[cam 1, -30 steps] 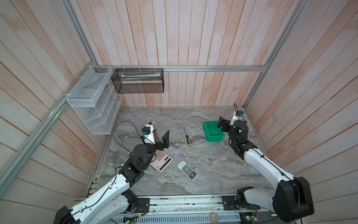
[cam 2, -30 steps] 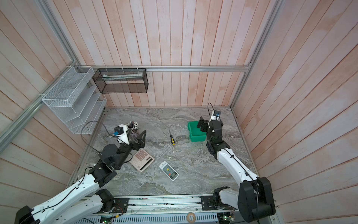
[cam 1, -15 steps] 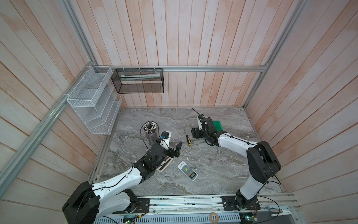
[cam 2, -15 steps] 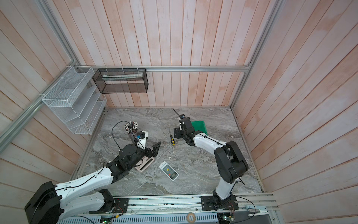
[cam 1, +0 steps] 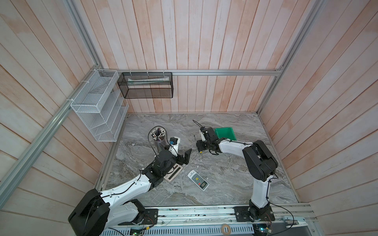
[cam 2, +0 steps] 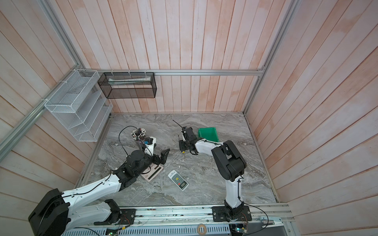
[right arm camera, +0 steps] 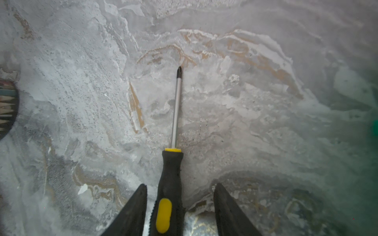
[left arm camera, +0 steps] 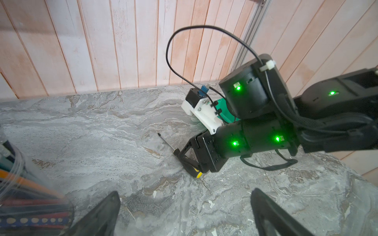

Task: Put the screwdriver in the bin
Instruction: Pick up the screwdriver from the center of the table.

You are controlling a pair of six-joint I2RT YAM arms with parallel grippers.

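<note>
While the left gripper (cam 1: 185, 157) sits lower left of centre in a top view, spread wide and empty, the right arm is plainly the nearer one. Centre of frame: the screwdriver (cam 1: 201, 152) lies flat on the marble table (cam 1: 225, 175), with the right gripper (cam 1: 201, 146) low over its handle. Right wrist view: the jaws stand either side of the black handle, one about touching it, a gap at the other, so not clamped yet. The long axis runs straight up that frame, in line with the gripper; tip to upper centre, yellow butt back between the jaws. In both top views the tip points up-frame, toward the back wall. Right of it the bin (cam 1: 225, 133) is near and open-topped, so the carry looks short, rightward.
</note>
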